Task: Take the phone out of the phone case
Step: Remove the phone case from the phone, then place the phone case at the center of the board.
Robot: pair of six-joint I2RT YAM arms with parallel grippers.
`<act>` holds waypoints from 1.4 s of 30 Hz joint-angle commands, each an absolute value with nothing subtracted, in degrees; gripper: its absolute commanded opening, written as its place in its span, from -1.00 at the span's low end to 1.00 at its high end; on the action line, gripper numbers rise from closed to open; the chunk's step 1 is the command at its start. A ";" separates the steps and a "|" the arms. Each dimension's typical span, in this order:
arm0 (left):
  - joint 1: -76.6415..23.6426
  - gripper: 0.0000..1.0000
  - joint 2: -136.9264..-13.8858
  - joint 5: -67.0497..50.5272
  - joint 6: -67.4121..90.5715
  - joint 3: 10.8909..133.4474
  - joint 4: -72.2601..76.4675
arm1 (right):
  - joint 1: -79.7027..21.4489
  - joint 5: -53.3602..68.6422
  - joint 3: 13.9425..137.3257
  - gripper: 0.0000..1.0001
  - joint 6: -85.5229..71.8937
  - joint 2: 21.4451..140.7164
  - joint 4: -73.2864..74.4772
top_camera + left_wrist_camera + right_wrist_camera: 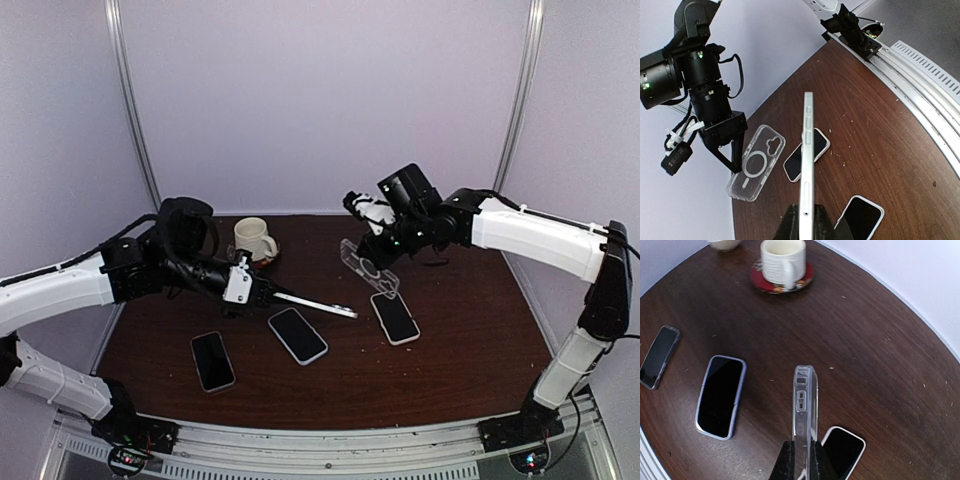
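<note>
My left gripper (272,296) is shut on a bare silver phone (318,306), held by one end, out level and above the table. In the left wrist view the phone (807,150) stands edge-on between the black fingers (790,222). My right gripper (378,255) is shut on the empty clear phone case (362,265) and holds it tilted in the air at the centre-back. Seen from the right wrist, the case (804,395) juts edge-on from the gripper (801,445). The case (756,162) hangs apart from the phone, and its ring marking shows.
Three other phones lie face-up on the brown table: a dark one (213,360) at front left, a lavender-cased one (297,335) in the middle, and a white-cased one (395,317) under the clear case. A white mug (254,240) on a red coaster stands at the back.
</note>
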State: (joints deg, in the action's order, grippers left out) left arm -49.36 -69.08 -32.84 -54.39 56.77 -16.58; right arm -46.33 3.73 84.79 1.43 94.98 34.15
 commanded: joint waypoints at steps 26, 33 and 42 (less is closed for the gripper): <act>-44.25 -1.00 -77.32 -45.66 -40.73 59.83 -6.57 | -12.50 11.61 63.35 0.07 -11.03 82.25 33.80; -43.61 -1.00 -81.69 -48.51 -39.33 63.65 -11.32 | -23.70 7.95 63.88 0.23 -13.41 67.86 40.15; -44.78 -1.00 -85.19 -56.69 -28.23 67.38 -11.45 | -52.43 9.04 66.94 0.99 -15.61 59.66 42.85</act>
State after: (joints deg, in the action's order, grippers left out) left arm -44.01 -82.46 -48.47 -37.30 62.52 -15.07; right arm -42.26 12.60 63.86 -14.85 60.36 39.64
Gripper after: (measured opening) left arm 0.073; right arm 0.983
